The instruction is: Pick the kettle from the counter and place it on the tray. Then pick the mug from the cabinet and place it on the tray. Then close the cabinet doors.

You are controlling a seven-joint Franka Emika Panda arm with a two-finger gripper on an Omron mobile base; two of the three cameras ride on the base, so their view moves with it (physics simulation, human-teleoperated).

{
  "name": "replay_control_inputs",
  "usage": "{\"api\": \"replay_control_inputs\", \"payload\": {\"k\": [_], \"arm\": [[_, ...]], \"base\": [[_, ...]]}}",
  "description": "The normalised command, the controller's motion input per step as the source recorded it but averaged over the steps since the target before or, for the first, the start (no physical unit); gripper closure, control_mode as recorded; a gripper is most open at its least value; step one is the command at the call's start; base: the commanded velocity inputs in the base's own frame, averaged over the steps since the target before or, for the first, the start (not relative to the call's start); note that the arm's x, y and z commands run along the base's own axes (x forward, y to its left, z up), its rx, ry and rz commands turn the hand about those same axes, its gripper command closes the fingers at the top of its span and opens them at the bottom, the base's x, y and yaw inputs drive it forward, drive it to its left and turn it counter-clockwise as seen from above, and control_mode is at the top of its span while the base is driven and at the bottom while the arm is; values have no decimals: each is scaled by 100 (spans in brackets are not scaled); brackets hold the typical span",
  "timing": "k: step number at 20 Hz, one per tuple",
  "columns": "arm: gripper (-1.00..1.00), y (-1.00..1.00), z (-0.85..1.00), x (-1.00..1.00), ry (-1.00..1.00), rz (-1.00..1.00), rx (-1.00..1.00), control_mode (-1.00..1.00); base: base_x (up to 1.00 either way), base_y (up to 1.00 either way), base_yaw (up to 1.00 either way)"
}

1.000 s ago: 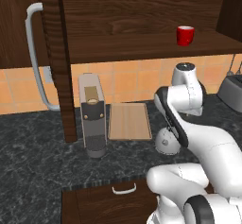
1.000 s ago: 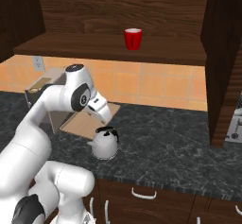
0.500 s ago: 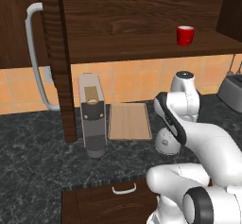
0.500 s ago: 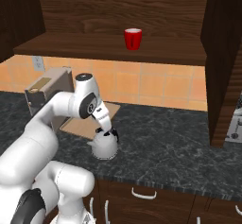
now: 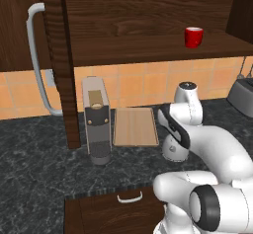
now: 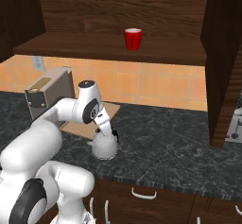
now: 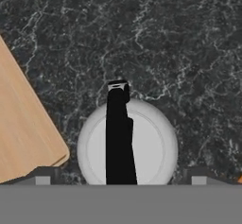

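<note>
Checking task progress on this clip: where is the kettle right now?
The kettle sits on the dark counter, just off the tray's right edge, directly under the gripper in the right base view.

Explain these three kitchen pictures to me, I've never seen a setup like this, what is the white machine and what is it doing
The white machine is a robot arm on a base, in a computer-drawn kitchen. Two pictures come from cameras behind the arm, on its left and right; the third comes from a camera on its hand, looking straight down.

On the dark stone counter stand a tall coffee machine and, beside it, a flat wooden tray. Near the tray sits a small white kettle with a black handle. Above, a red mug stands on the shelf of an open wall cabinet.

The gripper is down at the top of the kettle, right over its handle. Whether it has closed on the handle cannot be told. The kettle sits on the counter, not on the tray.
</note>
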Motion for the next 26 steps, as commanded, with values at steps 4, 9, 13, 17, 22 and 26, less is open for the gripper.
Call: {"api": "replay_control_inputs", "payload": {"k": [4, 9, 13, 17, 22, 26], "arm": [[-100, 0, -26, 3, 0, -1, 0, -100], [-100, 0, -18, 9, 0, 0, 0, -100], [100, 0, -8, 3, 0, 0, 0, -100], [100, 0, -9, -3, 0, 0, 0, -100], [100, -1, 15, -21, -9, 5, 1, -100], [100, 9, 42, -36, -32, 27, -2, -100]], "base": [[0, 0, 0], [0, 0, 0], [0, 0, 0], [0, 0, 0], [0, 0, 0], [0, 0, 0]]}}
